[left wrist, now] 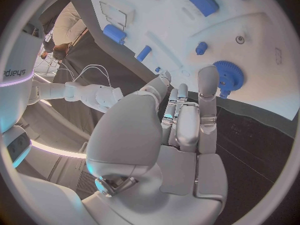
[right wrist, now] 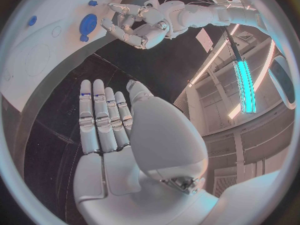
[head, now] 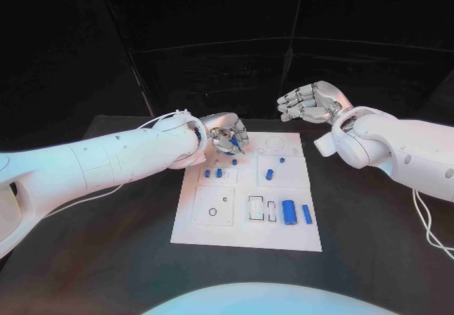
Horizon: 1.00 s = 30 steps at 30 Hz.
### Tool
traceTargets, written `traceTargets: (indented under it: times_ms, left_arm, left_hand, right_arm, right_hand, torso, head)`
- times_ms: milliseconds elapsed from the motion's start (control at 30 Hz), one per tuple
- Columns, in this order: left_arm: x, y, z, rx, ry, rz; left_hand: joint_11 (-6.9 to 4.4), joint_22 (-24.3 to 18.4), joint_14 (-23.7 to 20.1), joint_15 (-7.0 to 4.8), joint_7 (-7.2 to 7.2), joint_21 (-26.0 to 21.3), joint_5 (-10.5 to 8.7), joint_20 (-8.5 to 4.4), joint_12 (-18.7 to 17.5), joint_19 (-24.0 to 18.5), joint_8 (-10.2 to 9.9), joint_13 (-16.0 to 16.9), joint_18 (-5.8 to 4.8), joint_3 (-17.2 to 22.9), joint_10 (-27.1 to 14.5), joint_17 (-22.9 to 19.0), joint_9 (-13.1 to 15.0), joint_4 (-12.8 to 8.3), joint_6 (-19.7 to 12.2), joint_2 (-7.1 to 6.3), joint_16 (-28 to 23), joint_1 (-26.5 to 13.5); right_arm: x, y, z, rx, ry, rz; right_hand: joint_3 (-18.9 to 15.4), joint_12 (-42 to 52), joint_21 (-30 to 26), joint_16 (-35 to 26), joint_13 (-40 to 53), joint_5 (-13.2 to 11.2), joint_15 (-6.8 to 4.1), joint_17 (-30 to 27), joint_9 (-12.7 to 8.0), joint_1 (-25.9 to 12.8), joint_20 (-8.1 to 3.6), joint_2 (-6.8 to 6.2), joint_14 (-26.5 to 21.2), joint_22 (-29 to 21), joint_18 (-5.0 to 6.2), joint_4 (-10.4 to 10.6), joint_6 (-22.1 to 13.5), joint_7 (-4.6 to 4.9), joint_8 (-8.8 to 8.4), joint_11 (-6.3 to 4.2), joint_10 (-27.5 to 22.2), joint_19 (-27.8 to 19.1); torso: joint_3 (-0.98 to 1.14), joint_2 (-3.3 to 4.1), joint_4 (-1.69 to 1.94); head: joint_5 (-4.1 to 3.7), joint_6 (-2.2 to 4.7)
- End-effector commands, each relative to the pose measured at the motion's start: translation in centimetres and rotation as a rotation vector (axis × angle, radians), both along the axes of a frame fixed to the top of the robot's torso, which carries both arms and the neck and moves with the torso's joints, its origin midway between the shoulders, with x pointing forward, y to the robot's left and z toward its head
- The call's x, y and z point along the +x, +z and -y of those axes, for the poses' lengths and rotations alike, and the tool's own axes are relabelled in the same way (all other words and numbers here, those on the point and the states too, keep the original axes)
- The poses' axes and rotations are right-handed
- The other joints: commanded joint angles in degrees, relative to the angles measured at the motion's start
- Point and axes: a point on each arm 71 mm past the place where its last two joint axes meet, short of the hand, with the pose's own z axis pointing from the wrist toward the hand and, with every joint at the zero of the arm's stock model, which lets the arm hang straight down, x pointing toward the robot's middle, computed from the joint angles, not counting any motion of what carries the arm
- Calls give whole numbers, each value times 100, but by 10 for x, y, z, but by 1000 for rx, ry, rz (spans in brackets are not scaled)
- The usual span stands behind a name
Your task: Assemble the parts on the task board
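Observation:
The white task board (head: pixel 194 230) lies in the middle of the black table. A blue gear (left wrist: pixel 228 76) sits on its far left corner, also seen as the blue gear (right wrist: pixel 87 23). My left hand (head: pixel 225 134) hovers over that corner, fingers curled and a fingertip (left wrist: pixel 208 80) right beside the gear; I cannot tell whether it touches. Nothing is in its grasp. Several blue pegs lie on the board, among them a thick peg (head: pixel 288 212), a slimmer peg (head: pixel 306 213) and a peg (head: pixel 269 174) mid-board. My right hand (head: pixel 308 102) hangs raised beyond the board's far right corner, fingers side by side, loosely bent, holding nothing.
Two short blue pegs (head: pixel 213 174) stand in the board's left part. Rectangular slots (head: pixel 262 208) and a small ring (head: pixel 212 211) mark the near half. A thin white cable (head: pixel 156 121) loops off my left forearm. Bare black table (head: pixel 378 223) lies right of the board.

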Motion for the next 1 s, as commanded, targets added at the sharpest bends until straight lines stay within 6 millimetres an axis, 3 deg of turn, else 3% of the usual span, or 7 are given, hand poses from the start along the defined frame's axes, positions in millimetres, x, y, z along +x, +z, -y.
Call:
traceTargets:
  times_ms: [33, 367, 533, 700, 1000]
  left_arm:
    - [0, -8, 2, 136, -49, -9]
    - [3, -20, 5, 244, -34, -30]
    - [4, -23, 6, 264, -23, -31]
    - [6, -24, 6, 275, -15, -34]
    - [8, -27, 7, 294, -8, -45]
  left_hand:
    - [4, 120, 62, 1, -5, 159, -9, -7, -49, 96, -61, -52, -105, -49, 21, 40, -42, -13, 42, -38, 58, -44]
    - [-13, 561, 139, -23, -24, 721, -7, -35, -128, 337, -153, -155, -198, -69, 62, -1, -135, -33, 113, -8, 91, -55]
    - [-20, 611, 150, -29, -33, 782, -7, -43, -141, 365, -163, -180, -208, -41, 91, -19, -153, -45, 156, 26, 91, -32]
    - [-20, 623, 153, -30, -33, 795, -7, -45, -147, 372, -165, -190, -210, -30, 105, -29, -159, -49, 180, 36, 90, -27]
    - [-29, 769, 162, -34, -39, 961, -7, -52, -167, 408, -186, -241, -241, 82, 196, -60, -195, -79, 273, 118, 92, 33]
  right_arm:
    - [0, 2, -2, 4, 16, 10]
    - [0, 2, -4, 5, 17, 12]
    - [0, 2, -4, 5, 17, 12]
    - [0, 2, -4, 5, 17, 12]
    - [0, 2, -5, 5, 18, 11]
  right_hand:
    - [44, -22, -39, -34, -10, 19, 22, -7, -5, -38, 0, 13, 20, -8, 22, -1, -6, 53, 31, -5, 11, 34]
    - [46, -22, -40, -34, -10, 18, 22, -7, -5, -40, 0, 11, 22, -8, 22, -2, -7, 55, 30, -5, 11, 36]
    - [46, -22, -40, -34, -10, 18, 22, -7, -5, -40, 0, 11, 22, -8, 22, -2, -7, 55, 30, -5, 11, 36]
    - [46, -22, -40, -34, -10, 18, 22, -7, -5, -40, 0, 11, 22, -8, 22, -2, -7, 55, 30, -5, 11, 36]
    - [52, -22, -43, -34, -10, 21, 22, -7, -5, -40, -1, 10, 25, -8, 22, -3, -7, 58, 30, -4, 13, 39]
  torso:
    - [-1, 0, -1]
    - [1, -4, 2]
    - [-2, -8, 9]
    - [8, -7, 10]
    - [0, -6, 8]
  head:
    - [-3, -14]
    - [3, -49]
    - [-7, -53]
    - [0, -52]
    - [-9, -61]
